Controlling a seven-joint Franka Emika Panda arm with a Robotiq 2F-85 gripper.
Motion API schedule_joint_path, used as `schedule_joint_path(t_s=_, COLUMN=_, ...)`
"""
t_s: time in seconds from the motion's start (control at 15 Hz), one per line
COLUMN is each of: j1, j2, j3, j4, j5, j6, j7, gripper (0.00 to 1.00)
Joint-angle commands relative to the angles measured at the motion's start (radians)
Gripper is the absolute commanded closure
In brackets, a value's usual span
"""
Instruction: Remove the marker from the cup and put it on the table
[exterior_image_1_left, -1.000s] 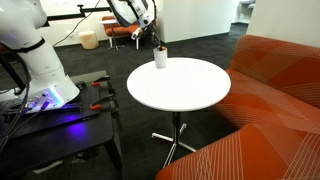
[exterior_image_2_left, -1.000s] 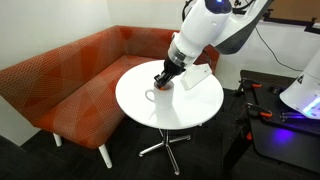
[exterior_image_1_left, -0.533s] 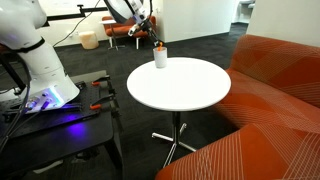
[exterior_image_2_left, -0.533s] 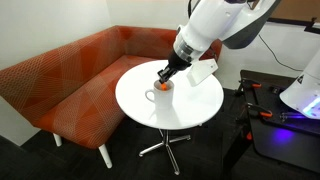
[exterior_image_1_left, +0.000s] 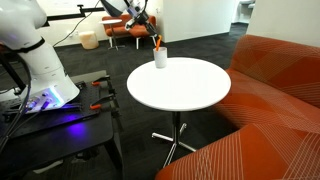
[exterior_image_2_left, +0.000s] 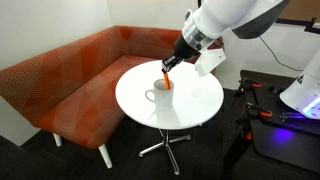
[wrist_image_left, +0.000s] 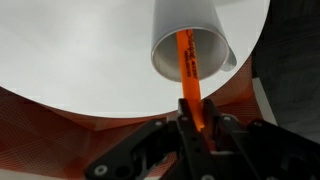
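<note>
The white cup (exterior_image_1_left: 160, 59) stands on the round white table (exterior_image_1_left: 185, 90) near its edge; it also shows in another exterior view (exterior_image_2_left: 160, 95) and in the wrist view (wrist_image_left: 190, 45). My gripper (wrist_image_left: 190, 122) is shut on the upper end of the orange marker (wrist_image_left: 187, 75). The marker's lower end is still inside the cup's mouth. In both exterior views the gripper (exterior_image_2_left: 170, 68) hangs just above the cup, with the marker (exterior_image_2_left: 166, 80) (exterior_image_1_left: 157, 44) sticking up out of it.
An orange sofa (exterior_image_2_left: 70, 75) wraps round the table's far side in an exterior view and shows in the foreground of another exterior view (exterior_image_1_left: 270, 110). A dark robot stand (exterior_image_1_left: 50, 125) with tools on it lies beside the table. The table's metal pedestal (exterior_image_1_left: 175, 140) is below.
My gripper has risen above the cup with the marker in it, and more of the marker now shows out of the cup. The cup has stayed in place.
</note>
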Motion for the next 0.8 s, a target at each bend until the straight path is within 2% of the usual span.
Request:
schedule_joint_path(t_s=0.0, j1=-0.007, j2=-0.115, j3=0.003, j4=-0.066, j5=0.011, j6=0.018, j7=0.037, gripper=0.95)
schedule_joint_path(t_s=0.4, j1=-0.012, j2=-0.227, j3=-0.012, j4=-0.109, j5=-0.002, j6=0.003, j7=0.127, gripper=0.95)
schedule_joint_path(t_s=0.73, j1=-0.032, j2=-0.273, j3=-0.057, j4=-0.129, j5=0.081, j6=0.019, j7=0.088, gripper=0.95)
